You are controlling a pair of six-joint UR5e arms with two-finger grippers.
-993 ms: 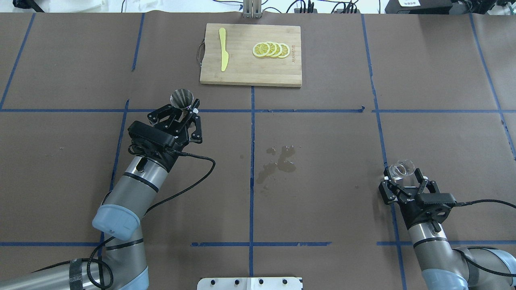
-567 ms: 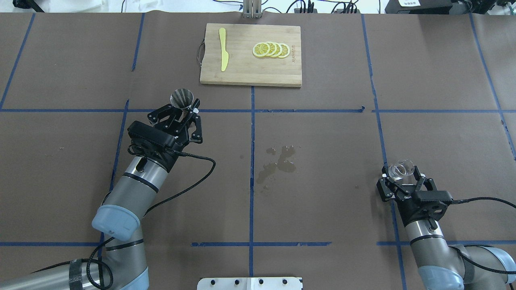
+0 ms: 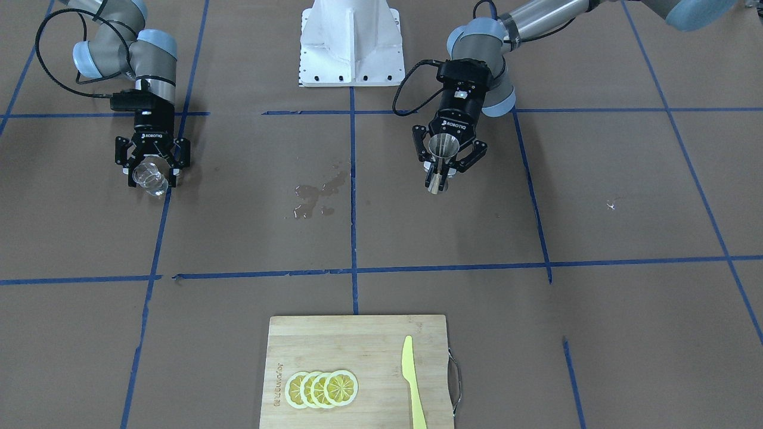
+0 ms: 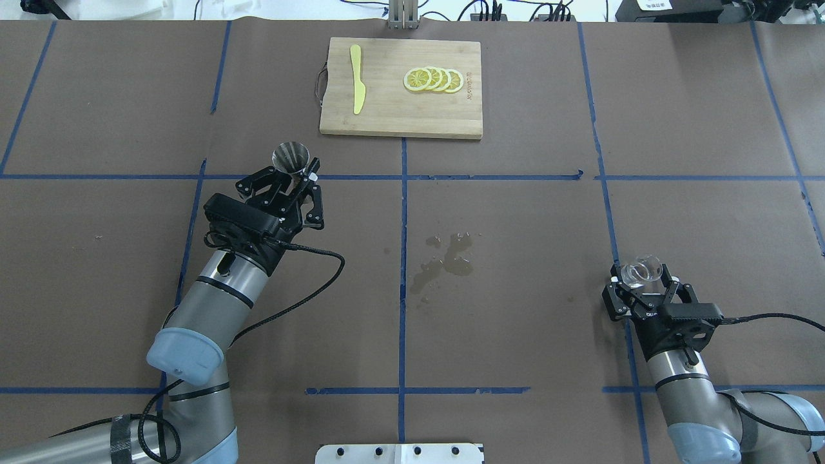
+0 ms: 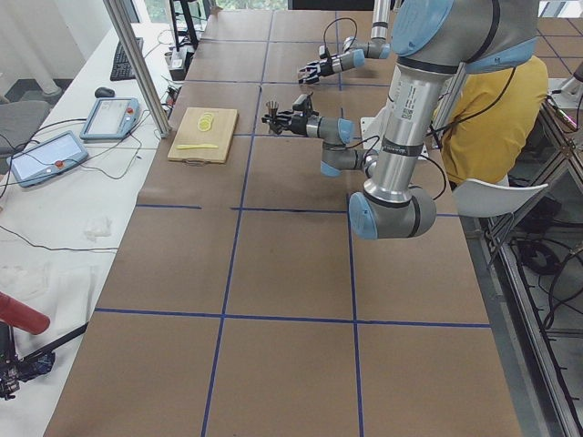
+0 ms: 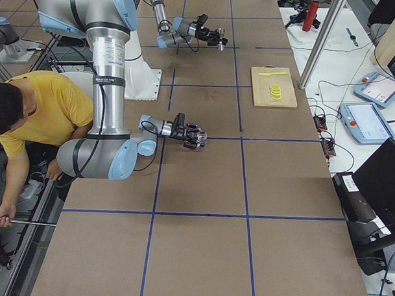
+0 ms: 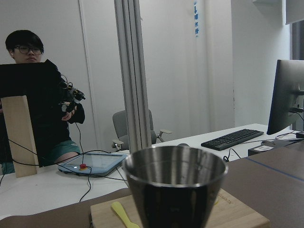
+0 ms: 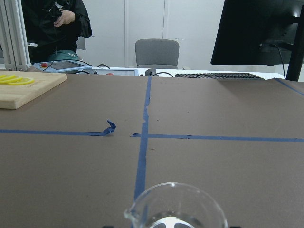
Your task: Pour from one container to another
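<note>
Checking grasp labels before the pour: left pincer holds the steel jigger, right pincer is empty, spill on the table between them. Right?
Right: the right pincer is still empty; it is open around the clear glass measuring cup, as the overhead exterior view shows. The left pincer holds the steel jigger, spill between them.

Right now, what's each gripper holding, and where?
Left gripper: shiny steel hourglass jigger, near its waist. Right gripper: nothing yet, open around the small clear glass measuring cup.
</note>
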